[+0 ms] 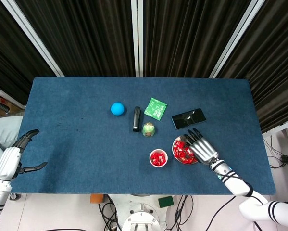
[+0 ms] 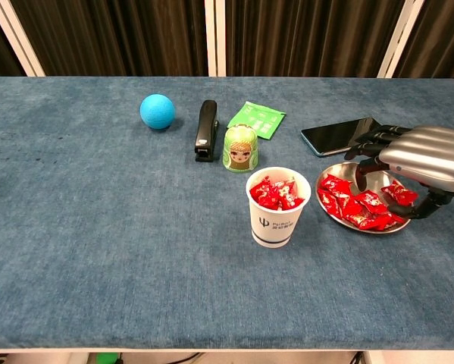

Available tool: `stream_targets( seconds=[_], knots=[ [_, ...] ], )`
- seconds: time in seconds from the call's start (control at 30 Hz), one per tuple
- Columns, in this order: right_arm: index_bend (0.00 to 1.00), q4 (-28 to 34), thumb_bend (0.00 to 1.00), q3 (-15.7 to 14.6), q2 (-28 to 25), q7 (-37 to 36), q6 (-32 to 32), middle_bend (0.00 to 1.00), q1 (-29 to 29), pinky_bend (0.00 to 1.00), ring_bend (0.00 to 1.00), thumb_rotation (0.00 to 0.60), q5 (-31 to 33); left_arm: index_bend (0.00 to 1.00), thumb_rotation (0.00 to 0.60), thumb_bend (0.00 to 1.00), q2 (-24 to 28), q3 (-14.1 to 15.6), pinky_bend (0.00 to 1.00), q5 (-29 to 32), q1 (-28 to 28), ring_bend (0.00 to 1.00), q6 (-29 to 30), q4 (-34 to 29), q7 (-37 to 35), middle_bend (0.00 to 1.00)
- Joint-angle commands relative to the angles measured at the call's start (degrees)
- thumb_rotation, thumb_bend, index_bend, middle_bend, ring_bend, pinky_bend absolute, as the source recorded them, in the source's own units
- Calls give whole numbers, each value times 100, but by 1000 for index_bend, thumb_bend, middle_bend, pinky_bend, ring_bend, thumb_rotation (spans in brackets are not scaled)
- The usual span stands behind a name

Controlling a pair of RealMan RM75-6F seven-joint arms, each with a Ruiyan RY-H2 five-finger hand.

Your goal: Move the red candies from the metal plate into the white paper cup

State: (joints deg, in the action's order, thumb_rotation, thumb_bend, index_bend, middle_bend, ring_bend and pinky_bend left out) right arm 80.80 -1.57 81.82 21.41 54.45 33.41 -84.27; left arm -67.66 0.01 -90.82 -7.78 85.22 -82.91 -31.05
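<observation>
The white paper cup [image 1: 158,158] [image 2: 277,218] stands near the table's front edge, with red candies [image 2: 277,191] heaped to its rim. Just to its right lies the metal plate [image 1: 176,143] [image 2: 341,169], holding several more red candies [image 1: 181,151] [image 2: 356,207]. My right hand [image 1: 202,147] [image 2: 425,154] hangs low over the plate's right half, fingers spread and pointing down onto the pile, the thumb beside a candy; nothing is clearly held. Off the table's left edge my left hand [image 1: 13,157] hovers, fingers apart and empty; only the head view shows it.
Behind the plate lies a black phone [image 1: 188,118] [image 2: 339,135]. A green nesting doll [image 2: 240,149] stands just behind the cup, with a black stapler [image 2: 206,130], a green packet [image 2: 256,118] and a blue ball [image 2: 158,111] further back.
</observation>
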Motion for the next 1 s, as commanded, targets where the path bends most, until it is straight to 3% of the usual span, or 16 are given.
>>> stream_targets(
  seconds=[0.03, 0.43, 1.0],
  knots=[
    [390, -22, 343, 6, 31, 33, -30, 82, 14, 0, 0, 600, 18, 138, 600, 97, 2, 0, 251, 4, 1, 120, -1, 3, -6, 111],
    [419, -56, 346, 41, 90, 178, -69, 83, 28, 0, 0, 600, 98, 138, 600, 97, 10, 1, 251, 2, 8, 120, 10, 34, -56, 111],
    [585, -143, 364, 49, 120, 67, 30, 95, 16, 0, 0, 600, 15, 138, 600, 96, -9, -2, 251, 11, 2, 120, -3, 56, -67, 111]
  ],
)
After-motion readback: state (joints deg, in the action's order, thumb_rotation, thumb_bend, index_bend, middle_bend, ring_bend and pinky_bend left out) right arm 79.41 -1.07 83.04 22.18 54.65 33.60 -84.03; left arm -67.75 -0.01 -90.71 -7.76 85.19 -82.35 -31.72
